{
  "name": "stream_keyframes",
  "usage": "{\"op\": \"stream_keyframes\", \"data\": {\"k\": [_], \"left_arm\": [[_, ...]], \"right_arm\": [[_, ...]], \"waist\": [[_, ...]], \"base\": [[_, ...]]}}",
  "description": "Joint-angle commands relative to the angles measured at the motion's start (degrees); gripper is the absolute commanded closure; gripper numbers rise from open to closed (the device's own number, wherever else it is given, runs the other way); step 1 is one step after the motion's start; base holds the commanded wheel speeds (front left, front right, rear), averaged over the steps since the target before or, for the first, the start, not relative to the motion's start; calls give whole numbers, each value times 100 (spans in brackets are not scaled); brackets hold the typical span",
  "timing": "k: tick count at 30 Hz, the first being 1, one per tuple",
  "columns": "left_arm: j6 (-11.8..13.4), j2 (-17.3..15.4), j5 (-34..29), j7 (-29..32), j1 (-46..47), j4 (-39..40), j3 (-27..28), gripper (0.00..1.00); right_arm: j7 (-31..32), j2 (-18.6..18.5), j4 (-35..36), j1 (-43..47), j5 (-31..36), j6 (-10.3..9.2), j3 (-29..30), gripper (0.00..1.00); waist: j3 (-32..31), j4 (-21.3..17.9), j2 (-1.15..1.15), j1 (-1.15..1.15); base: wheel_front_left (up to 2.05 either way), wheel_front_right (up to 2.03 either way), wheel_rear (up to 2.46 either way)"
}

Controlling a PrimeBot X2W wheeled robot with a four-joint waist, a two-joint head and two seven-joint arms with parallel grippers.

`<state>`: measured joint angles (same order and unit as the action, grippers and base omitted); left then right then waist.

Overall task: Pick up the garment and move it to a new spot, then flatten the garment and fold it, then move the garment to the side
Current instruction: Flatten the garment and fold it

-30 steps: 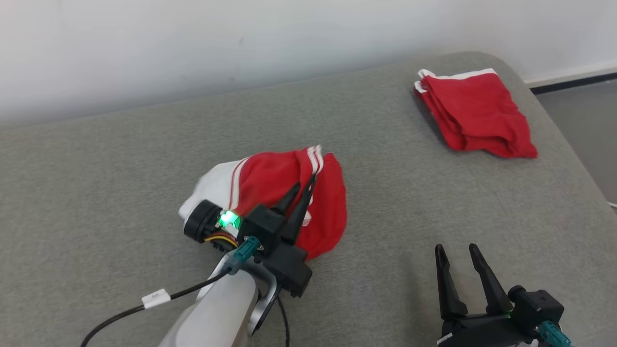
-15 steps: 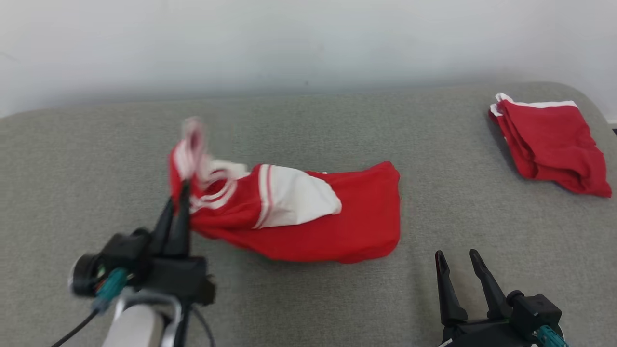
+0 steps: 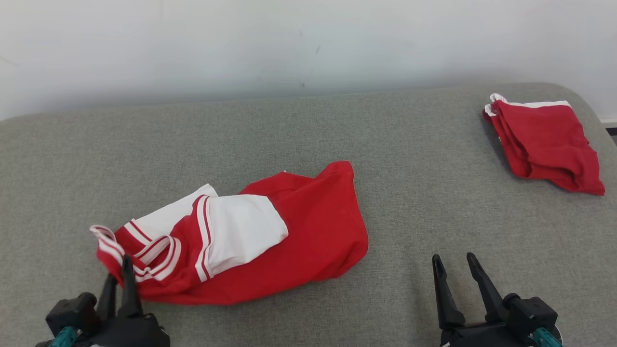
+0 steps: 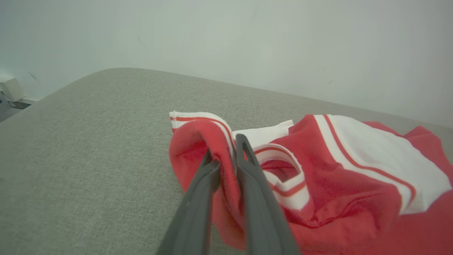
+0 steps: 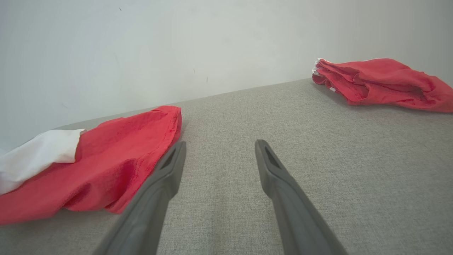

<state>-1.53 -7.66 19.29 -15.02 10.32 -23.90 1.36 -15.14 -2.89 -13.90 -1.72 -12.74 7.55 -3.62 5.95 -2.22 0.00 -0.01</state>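
Observation:
The garment (image 3: pixel 308 231), a red shirt with white sleeves and striped trim, lies crumpled and partly spread on the grey padded surface (image 3: pixel 308 125), left of the middle. My left gripper (image 3: pixel 118 278) sits at the garment's near-left end, shut on a fold of red cloth by the striped collar. In the left wrist view the cloth (image 4: pixel 354 170) is pinched between the two fingers of the left gripper (image 4: pixel 224 148). My right gripper (image 3: pixel 453 258) stands open at the lower right, nothing between its fingers. The right wrist view shows the right gripper (image 5: pixel 220 142) just right of the garment's hem (image 5: pixel 116 156).
A second red garment (image 3: pixel 544 140), folded, lies at the far right corner of the surface, also in the right wrist view (image 5: pixel 382 81). A pale wall (image 3: pixel 289 43) runs behind the surface. Bare grey padding stretches between the two garments and along the far side.
The head camera has shifted. My left gripper has dragged the garment leftward and toward the near edge, and the cloth has stretched out and settled lower on the surface. The right gripper has shifted a little.

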Motion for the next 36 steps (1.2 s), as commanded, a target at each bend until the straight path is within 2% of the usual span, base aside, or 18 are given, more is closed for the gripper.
{"op": "stream_keyframes", "data": {"k": [1, 7, 11, 16, 25, 29, 36], "left_arm": [[-22, 20, -86, -6, -58, -10, 63, 0], [-88, 129, -459, -6, 65, 386, 373, 0], [-163, 186, -731, -6, 89, 686, 291, 0], [-42, 233, -966, -6, 0, 1015, 297, 0], [-56, 121, -1011, -6, -155, 652, 427, 0], [-148, 171, -1089, -6, -310, 721, 266, 0], [-409, 172, -1314, 77, -543, 896, -441, 0]], "right_arm": [[-11, 5, 7, 52, 34, -15, 6, 0], [-11, 4, 8, 48, 7, -15, 69, 0], [-11, 5, 3, 32, -33, -15, 47, 0], [-11, 6, 0, 29, -83, -15, 29, 0], [-11, 3, -37, 26, -129, -15, 85, 0], [-11, 7, -33, 31, -132, -15, 101, 0], [-11, 5, -5, 65, -140, -15, 103, 0]], "waist": [[9, -12, 0, 1], [30, 29, 0, 1], [23, 46, 0, 1], [27, 30, 0, 1], [31, -5, 0, 1], [31, 3, 0, 1], [32, 3, 0, 1]], "base": [[0, 0, 0], [0, 0, 0], [0, 0, 0], [0, 0, 0], [0, 0, 0], [0, 0, 0], [0, 0, 0]]}}
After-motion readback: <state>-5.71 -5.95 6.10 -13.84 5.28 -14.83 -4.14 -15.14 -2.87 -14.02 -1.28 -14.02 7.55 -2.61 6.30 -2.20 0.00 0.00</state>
